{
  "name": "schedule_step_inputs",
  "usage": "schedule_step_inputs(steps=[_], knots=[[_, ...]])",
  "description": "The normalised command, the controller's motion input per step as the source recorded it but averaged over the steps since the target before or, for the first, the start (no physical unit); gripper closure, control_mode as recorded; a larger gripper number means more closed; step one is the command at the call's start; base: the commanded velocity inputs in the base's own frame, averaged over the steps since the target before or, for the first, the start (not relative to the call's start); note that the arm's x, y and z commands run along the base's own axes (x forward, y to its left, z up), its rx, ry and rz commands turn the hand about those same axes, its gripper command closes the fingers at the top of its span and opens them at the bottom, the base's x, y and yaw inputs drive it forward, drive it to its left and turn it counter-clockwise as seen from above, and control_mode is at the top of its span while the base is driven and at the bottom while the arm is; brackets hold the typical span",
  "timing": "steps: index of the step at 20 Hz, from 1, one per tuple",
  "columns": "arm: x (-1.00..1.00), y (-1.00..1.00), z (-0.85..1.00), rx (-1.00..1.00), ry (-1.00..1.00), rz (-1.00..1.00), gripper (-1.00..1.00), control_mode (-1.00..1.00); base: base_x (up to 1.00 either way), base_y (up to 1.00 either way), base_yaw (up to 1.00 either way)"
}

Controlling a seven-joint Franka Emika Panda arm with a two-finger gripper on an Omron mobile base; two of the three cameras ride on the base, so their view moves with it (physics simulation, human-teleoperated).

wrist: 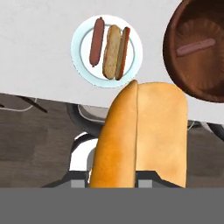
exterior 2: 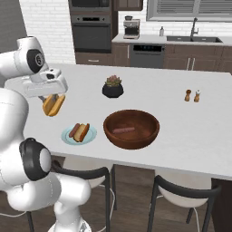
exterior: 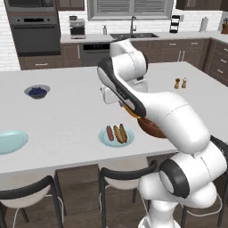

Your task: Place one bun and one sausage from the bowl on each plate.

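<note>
**Bun in transit toward the second plate**

Kitchen island counter (exterior 2: 190,136), white and broad, is carrying the task's things. Near the arm's side of it, the wooden bowl (exterior 2: 131,128) is holding one remaining sausage (exterior 2: 123,130). Just beside the bowl, the near plate (exterior 2: 79,135) is already bearing a bun (wrist: 113,51) and a sausage, so this serving is judged complete. A second plate (exterior: 11,142) is lying bare, well apart along the same edge in the left base view.

The gripper (exterior 2: 53,103) is hanging above the counter's near edge with its jaws closed on a second bun, the held bun (exterior 2: 54,104), which is pointing downward between the fingers. In the hand view this bun is looming large in the foreground, its split facing the camera, with the filled plate and the bowl lying beyond it. It is being carried high, presumably so that it clears the filled plate on its way to the bare one.

A plant pot (exterior 2: 113,89), a berry bowl (exterior: 37,91) and two shakers (exterior 2: 192,95) are standing farther back, away from the work.
</note>
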Motion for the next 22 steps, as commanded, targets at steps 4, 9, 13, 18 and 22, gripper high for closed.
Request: schedule_step_inputs(steps=[4,9,13,18,22], knots=[[-0.16,-0.33,0.0,0.01,0.0,-0.11,1.0,-1.0,0.0,0.0,0.0],[-0.05,-0.2,0.0,0.0,0.02,0.0,1.0,-1.0,0.0,0.0,0.0],[0.0,0.0,0.0,0.0,0.01,0.0,1.0,1.0,-0.13,0.53,0.0],[0.0,0.0,0.0,0.0,0.0,0.0,1.0,1.0,-0.03,1.0,0.06],[0.0,0.0,0.0,0.0,0.0,0.0,1.0,1.0,-0.02,1.0,0.1]])
